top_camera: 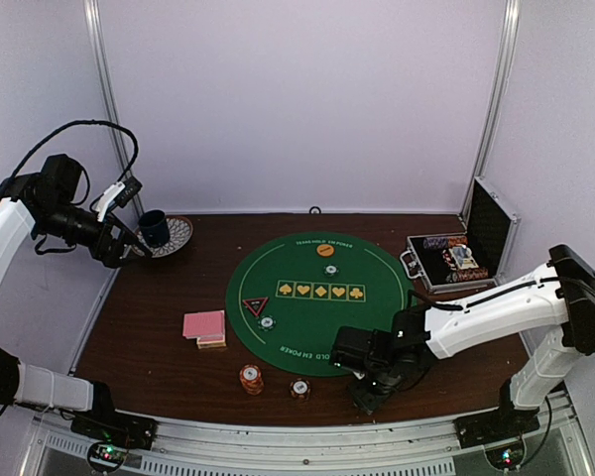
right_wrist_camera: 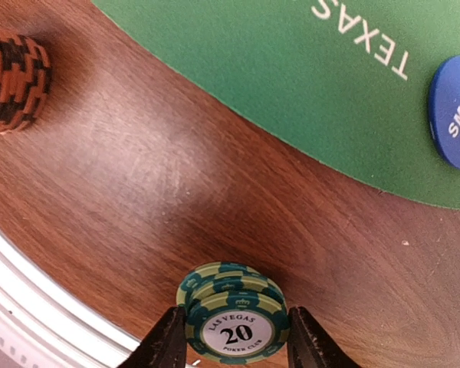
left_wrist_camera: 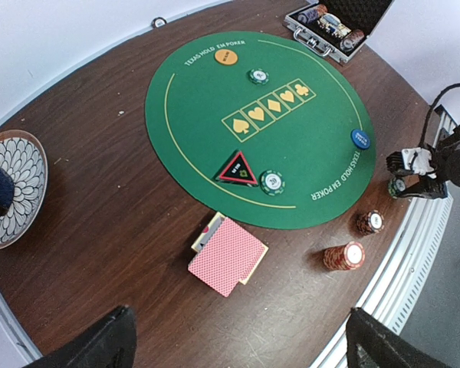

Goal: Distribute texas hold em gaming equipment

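1. Holding my left gripper wide open, empty, by the cup.
2. Card deck is lying left of the green mat.
3. My right gripper is pinching the green chips near the table front edge.

Diffuse, even light from overhead, with pale walls tinted faintly lilac. In the right wrist view the dark brown wooden table shows a broad soft sheen, crossed by a dim shadow band. The stack of orange striped poker chips casts only a short, soft shadow. The left wrist view bows strongly, curving the table's edge. Up close, the small stack of green striped poker chips is sharp, while the round blue disc at the frame edge is slightly soft.
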Robot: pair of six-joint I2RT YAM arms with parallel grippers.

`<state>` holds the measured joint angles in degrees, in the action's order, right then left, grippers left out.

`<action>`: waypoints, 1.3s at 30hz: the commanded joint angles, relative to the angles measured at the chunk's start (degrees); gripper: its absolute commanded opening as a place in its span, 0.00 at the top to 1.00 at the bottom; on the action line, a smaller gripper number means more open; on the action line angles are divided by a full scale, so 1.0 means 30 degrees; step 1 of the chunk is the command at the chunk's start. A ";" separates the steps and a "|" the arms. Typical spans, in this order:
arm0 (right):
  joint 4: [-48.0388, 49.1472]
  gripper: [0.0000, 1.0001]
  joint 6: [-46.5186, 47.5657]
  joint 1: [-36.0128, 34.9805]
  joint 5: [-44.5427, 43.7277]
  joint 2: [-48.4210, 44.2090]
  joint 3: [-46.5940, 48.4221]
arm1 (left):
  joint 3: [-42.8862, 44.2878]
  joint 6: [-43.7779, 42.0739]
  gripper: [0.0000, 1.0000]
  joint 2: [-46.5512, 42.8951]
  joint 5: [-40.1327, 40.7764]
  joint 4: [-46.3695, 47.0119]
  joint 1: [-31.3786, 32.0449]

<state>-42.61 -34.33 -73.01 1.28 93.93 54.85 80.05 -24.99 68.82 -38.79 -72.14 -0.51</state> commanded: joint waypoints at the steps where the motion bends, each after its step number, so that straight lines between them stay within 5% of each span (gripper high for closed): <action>1: -0.1008 0.53 0.0314 -0.0150 -0.0338 -0.1016 0.1093 | 0.0299 -0.0296 0.02 -0.0184 -0.0245 -0.0005 0.0112; 12: -0.3332 0.59 0.1671 0.3336 -0.1774 -0.2065 0.3745 | 0.0358 -0.0282 0.02 -0.0160 -0.0271 -0.0005 0.0105; 24: 0.0064 0.59 0.2918 0.9041 -0.1717 0.0748 0.2577 | 0.0474 -0.0165 0.03 -0.0221 -0.0329 0.0011 0.0094; 39: 0.1905 0.53 0.3238 1.0421 -0.1205 0.3038 0.1822 | 0.0196 -0.0278 0.02 -0.0288 -0.0072 0.0004 0.0102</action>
<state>-39.24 -25.19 -42.57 -1.54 101.34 61.43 80.05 -25.02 68.79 -38.76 -72.14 -0.51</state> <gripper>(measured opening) 0.435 0.976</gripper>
